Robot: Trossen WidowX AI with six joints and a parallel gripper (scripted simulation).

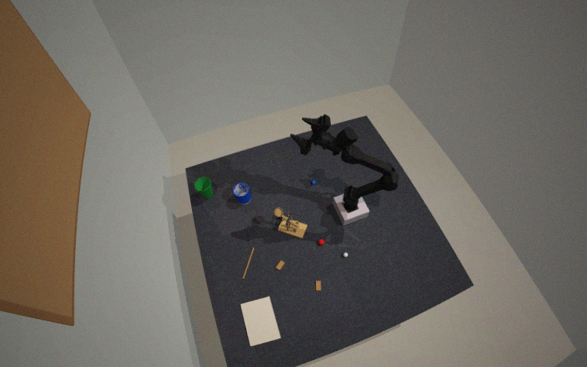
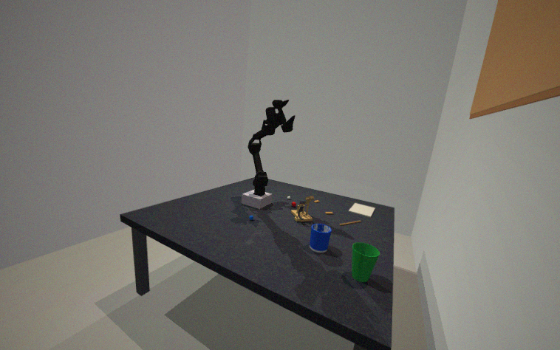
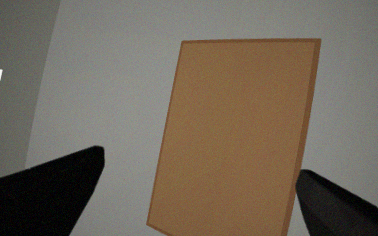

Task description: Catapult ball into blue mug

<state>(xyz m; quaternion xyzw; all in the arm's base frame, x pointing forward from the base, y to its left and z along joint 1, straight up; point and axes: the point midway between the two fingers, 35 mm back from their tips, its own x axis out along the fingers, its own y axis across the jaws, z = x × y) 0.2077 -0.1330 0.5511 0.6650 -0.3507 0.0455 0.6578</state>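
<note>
My gripper (image 1: 297,127) (image 2: 291,108) (image 3: 201,167) is open and empty, raised high above the table. The wooden catapult (image 1: 299,228) (image 2: 301,216) stands on the table, its arm up and its cup end toward the side where the mugs are. The blue mug (image 1: 242,197) (image 2: 319,239) stands upright beyond it. A red ball (image 1: 321,241) (image 2: 293,204) lies near the catapult's back end. A white ball (image 1: 344,255) (image 2: 289,197) lies farther off, and a small blue ball (image 1: 314,181) (image 2: 251,217) lies on the other side of the catapult. The wrist view shows no ball, catapult or mug.
A green cup (image 1: 204,188) (image 2: 363,262) stands beyond the blue mug near the table edge. A thin stick (image 1: 248,262) (image 2: 350,223), two small wooden blocks (image 1: 279,265) (image 1: 318,286) and a pale flat sheet (image 1: 260,321) (image 2: 362,210) lie on the table. A brown panel (image 3: 235,130) is on the wall.
</note>
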